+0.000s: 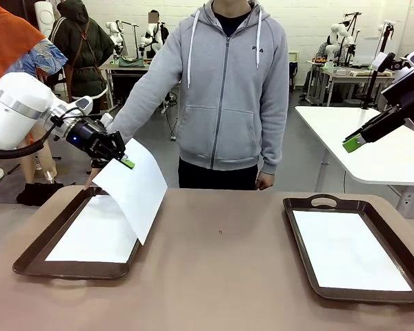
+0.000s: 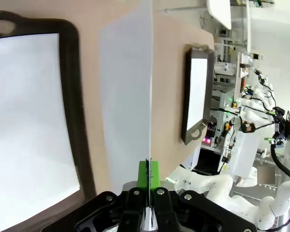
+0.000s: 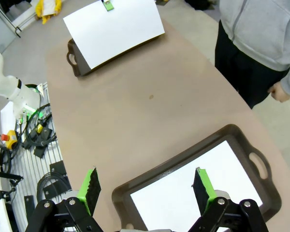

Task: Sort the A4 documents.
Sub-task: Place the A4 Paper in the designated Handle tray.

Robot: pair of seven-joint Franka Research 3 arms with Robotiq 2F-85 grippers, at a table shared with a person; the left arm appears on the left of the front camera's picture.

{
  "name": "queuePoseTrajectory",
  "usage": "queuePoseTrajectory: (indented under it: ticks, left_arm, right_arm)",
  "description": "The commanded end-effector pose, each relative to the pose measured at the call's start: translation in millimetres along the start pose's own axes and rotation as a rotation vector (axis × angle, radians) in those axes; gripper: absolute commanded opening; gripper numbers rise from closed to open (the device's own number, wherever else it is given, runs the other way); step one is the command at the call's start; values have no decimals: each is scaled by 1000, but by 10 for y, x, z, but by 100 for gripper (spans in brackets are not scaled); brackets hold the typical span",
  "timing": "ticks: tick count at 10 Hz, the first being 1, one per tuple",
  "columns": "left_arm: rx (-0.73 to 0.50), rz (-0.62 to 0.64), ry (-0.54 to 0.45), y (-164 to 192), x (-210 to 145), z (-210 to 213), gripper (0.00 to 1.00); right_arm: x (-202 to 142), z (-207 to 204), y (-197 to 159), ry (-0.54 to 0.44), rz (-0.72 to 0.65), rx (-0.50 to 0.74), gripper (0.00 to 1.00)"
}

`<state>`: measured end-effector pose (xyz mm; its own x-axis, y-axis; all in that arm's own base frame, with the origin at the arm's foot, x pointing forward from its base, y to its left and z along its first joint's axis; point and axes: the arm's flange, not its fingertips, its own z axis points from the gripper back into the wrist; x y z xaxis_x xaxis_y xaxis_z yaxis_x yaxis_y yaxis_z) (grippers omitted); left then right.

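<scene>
The left tool (image 1: 126, 163) is pinching one white sheet (image 1: 134, 189) by its top edge. The sheet hangs down from the tool and tilts over the right side of the left tray (image 1: 29, 254). Under the tool, inside that tray, lies another white sheet (image 1: 90, 240), flat. In the left wrist view the held sheet (image 2: 128, 92) stands on edge straight up from the green pads (image 2: 148, 175), which are pressed together on it.

The right tool (image 3: 147, 186) is spread wide and holds nothing. It hangs high above the right tray (image 3: 183, 157). A white sheet (image 3: 198, 203) lies flat in that tray, right below the tool.

A person in a grey hoodie (image 1: 228, 83) stands at the far side of the brown table (image 1: 221, 276), between the two tools
</scene>
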<state>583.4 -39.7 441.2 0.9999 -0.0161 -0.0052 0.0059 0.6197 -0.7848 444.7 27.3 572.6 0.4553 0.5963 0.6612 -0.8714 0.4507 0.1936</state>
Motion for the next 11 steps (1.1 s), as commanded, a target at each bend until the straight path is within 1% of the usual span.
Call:
queuePoseTrajectory:
  ticks: [1, 3, 6, 8, 11]
  left_arm:
    - [36, 25, 5, 25, 85, 37, 1]
    - [62, 24, 39, 93, 200, -55, 1]
    - [158, 65, 68, 252, 261, -128, 1]
    - [173, 70, 44, 277, 231, -94, 1]
    - [327, 115, 6, 425, 122, -43, 1]
  right_arm:
    - [7, -11, 3, -3, 1, 4, 100]
    - [7, -11, 3, -3, 1, 4, 100]
    - [7, -11, 3, -3, 1, 4, 100]
    - [7, -11, 3, -3, 1, 4, 100]
    - [7, -11, 3, -3, 1, 4, 100]
